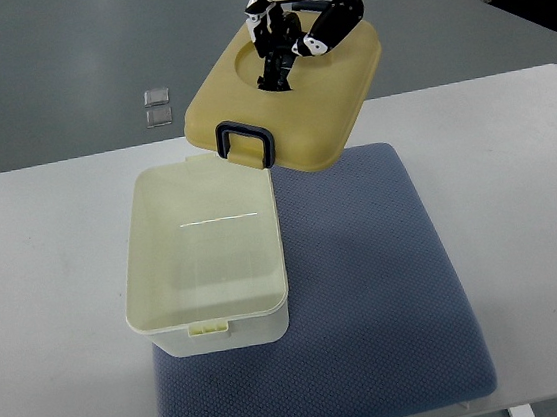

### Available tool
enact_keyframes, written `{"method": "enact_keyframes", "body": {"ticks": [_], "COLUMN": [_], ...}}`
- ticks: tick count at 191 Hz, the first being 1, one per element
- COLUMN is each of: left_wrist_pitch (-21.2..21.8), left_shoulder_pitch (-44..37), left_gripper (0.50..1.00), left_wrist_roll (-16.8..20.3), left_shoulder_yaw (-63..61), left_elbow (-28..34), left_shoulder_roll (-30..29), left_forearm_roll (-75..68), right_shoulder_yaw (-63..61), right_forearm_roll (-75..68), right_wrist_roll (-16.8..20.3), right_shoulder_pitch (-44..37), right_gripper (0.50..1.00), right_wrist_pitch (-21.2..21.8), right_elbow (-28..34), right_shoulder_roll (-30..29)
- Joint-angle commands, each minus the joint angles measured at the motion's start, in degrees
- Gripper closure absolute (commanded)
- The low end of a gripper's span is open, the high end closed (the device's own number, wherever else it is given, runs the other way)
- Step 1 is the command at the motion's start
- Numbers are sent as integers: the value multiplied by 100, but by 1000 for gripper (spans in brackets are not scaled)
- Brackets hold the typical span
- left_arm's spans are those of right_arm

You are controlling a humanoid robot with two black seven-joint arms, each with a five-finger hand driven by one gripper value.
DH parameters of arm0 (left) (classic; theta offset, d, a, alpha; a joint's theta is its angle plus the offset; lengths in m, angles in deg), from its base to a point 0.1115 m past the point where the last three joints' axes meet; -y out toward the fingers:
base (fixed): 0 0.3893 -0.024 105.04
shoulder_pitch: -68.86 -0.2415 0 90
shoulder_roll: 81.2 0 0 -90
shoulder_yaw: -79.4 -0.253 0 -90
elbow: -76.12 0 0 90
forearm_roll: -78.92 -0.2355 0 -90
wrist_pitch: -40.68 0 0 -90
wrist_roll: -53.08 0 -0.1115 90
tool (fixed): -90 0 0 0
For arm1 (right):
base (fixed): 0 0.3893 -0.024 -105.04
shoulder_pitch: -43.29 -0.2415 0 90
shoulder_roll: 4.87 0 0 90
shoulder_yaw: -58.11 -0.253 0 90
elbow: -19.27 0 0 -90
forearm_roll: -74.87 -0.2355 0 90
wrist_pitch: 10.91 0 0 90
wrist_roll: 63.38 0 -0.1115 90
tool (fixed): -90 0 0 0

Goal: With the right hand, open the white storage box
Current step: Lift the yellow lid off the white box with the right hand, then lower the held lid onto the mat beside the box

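A white storage box [210,317] stands open on the left part of a blue-grey mat [389,296], its inside empty. Its tan lid [292,101] with a dark latch [244,143] hangs tilted in the air above and behind the box's far right corner. My right hand [291,34] comes in from the top right and grips the lid at its far side, fingers curled on its top face. The left arm does not show.
The mat lies on a white table [52,254] whose edges show at left, right and back. Two small clear squares [157,107] lie on the grey floor beyond the table's back left.
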Motion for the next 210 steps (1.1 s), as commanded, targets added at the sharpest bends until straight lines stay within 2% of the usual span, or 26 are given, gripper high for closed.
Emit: {"method": "enact_keyframes", "body": {"ticks": [1,41,75,148,210], "left_wrist_pitch": [2,3,2,3,3], "left_shoulder_pitch": [0,0,0,0,0], "left_gripper": [500,500,500,500,500], "left_wrist_roll": [0,0,0,0,0], "left_shoulder_yaw": [0,0,0,0,0], "left_elbow": [0,0,0,0,0], "left_shoulder_roll": [0,0,0,0,0], "left_forearm_roll": [0,0,0,0,0], "right_shoulder_yaw": [-15,-6,-15,3,3], "right_forearm_roll": [1,1,1,1,1], "right_wrist_roll": [0,0,0,0,0], "right_shoulder_pitch": [348,1069,1473,2062,2405], "right_gripper": [1000,1000,1000,1000,1000], "right_wrist_pitch": [-282,-880,-1144,-1460,-1487], "right_elbow": [-145,-444,-690,-787,-769], "right_shoulder_roll": [217,410,393,305,-29]}}
